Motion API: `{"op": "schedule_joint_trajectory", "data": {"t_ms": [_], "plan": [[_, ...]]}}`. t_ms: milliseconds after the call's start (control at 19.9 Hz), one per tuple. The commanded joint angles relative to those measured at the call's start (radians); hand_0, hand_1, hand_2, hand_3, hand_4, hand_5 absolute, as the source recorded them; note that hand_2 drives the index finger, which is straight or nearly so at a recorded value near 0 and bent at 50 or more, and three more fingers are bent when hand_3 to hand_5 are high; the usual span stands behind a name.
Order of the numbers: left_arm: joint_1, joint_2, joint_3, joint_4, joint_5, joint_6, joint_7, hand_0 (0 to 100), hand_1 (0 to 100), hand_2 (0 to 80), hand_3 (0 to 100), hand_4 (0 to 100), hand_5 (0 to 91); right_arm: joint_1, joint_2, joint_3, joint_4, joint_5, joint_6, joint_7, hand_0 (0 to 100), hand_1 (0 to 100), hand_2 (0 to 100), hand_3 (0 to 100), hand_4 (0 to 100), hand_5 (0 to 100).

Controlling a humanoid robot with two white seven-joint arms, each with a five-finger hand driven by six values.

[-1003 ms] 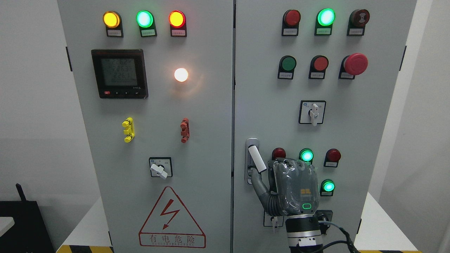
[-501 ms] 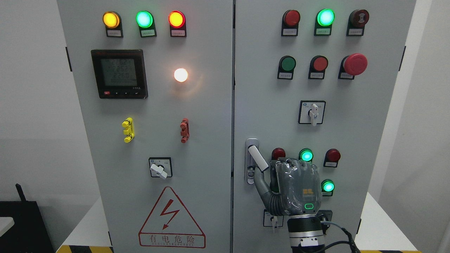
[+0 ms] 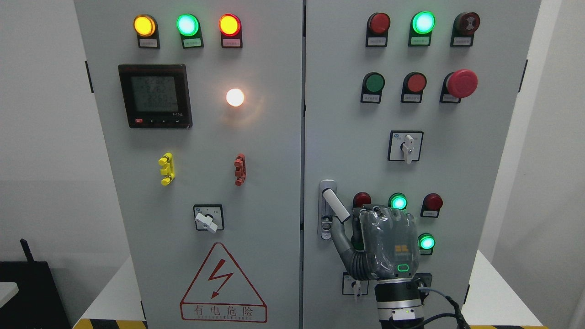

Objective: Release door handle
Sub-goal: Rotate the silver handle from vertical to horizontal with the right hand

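Door handle (image 3: 336, 204) slanting, long axis running upper-left to lower-right, free end pointing down-right. Right hand (image 3: 386, 244) touching its lower end with thumb; whether grip is closing on it, cannot tell.

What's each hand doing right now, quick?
Right hand: at the white door handle, thumb beneath its tip; grip state cannot be told.
Left hand: not in view.

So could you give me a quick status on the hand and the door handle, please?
Right hand beside door handle, thumb at its tip; grip unclear. Handle swung out, tilted. Left hand out of view.
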Motion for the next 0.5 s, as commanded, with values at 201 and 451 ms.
{"op": "schedule_joint_trajectory", "data": {"t_ms": [201,451], "plan": [[0.000,0.000,0.000,-0.009,-0.028,-0.001,0.001,12,39,0.0,0,0,0.0,-0.001,-0.008,-0.012,-0.008,0.000,-0.001,-0.008,61,45,100,100,100,99],[0.000,0.000,0.000,-0.009,-0.028,-0.001,0.001,12,39,0.0,0,0,0.0,-0.002,-0.008,-0.014,-0.008,0.000,-0.001,-0.008,61,45,100,100,100,99]]}}
